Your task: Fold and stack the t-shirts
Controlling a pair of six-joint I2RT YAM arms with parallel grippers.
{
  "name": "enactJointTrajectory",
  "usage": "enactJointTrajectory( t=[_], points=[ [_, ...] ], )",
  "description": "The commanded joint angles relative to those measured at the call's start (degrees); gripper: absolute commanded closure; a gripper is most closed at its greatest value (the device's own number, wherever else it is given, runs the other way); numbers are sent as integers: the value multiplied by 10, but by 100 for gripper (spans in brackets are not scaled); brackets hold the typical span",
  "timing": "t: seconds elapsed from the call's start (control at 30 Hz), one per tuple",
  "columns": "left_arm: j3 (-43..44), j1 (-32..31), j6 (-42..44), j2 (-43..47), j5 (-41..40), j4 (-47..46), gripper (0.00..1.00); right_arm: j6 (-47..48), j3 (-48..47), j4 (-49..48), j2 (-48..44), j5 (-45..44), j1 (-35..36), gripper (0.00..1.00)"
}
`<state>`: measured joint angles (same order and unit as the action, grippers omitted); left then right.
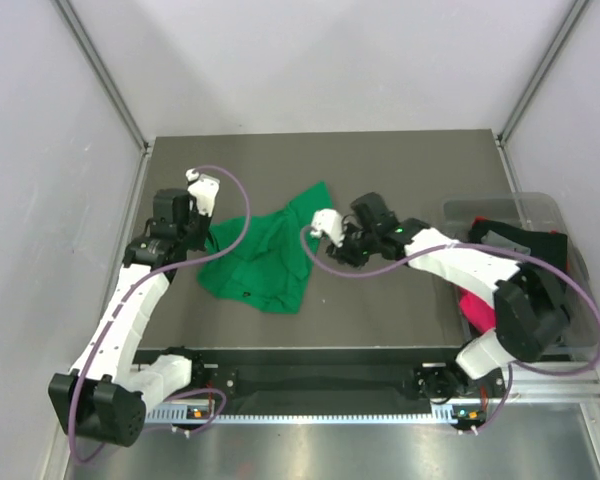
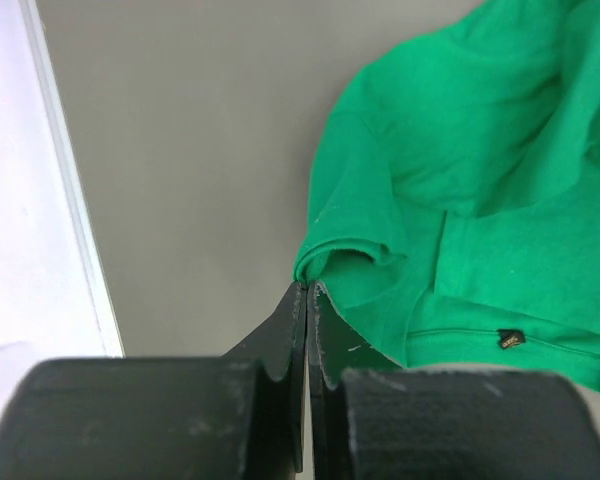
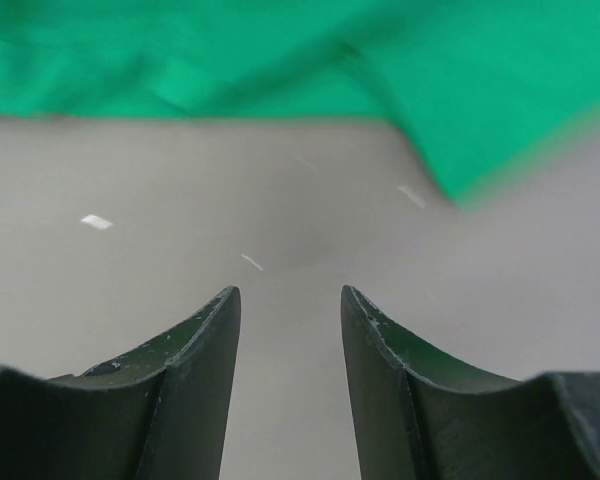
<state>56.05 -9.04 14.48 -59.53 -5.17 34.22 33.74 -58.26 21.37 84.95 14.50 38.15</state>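
- On the left half of the table (image 1: 400,170) lies the green t-shirt (image 1: 265,262), rumpled and partly doubled over itself, not yet folded.
- I judge it light, limp and thin. It will sag and drag from any single pinch and keep no shape, so it needs two holds set well apart along one edge. It is neither fragile nor slippery.
- Best holds, as I see it, are the rolled sleeve hem on its left side and the free corner on its right side. A seam or hem gives the fingers more to bite than a single layer.
- Its long axis runs diagonally, from a pointed corner at the far right down to the broad near-left end.
- I cannot find the collar, so I cannot say which way the neck points. A small dark label (image 2: 510,338) sits on a hem along the near edge.
- My left gripper (image 2: 307,288) is closed tight at the shirt's left edge, and the sleeve hem bunches to a point right at the tips. It looks nipped on that fold.
- My right gripper (image 3: 285,292) is partly open with nothing between the fingers, low over bare table and just short of the shirt's right edge.
- Well apart on the right, a clear bin (image 1: 500,204) holds a black t-shirt (image 1: 528,240) and a magenta-pink t-shirt (image 1: 476,306).
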Motion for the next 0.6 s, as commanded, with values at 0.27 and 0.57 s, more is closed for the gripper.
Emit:
enactJointTrajectory(
  t=[0.27,0.57],
  points=[
    [-67,3,-15,20,-47,-48,100,-8,-207,36,201,-3,180,59],
    [-79,16,-37,31,-93,-70,100,-15,-230,47,252,-5,213,59]
  ],
)
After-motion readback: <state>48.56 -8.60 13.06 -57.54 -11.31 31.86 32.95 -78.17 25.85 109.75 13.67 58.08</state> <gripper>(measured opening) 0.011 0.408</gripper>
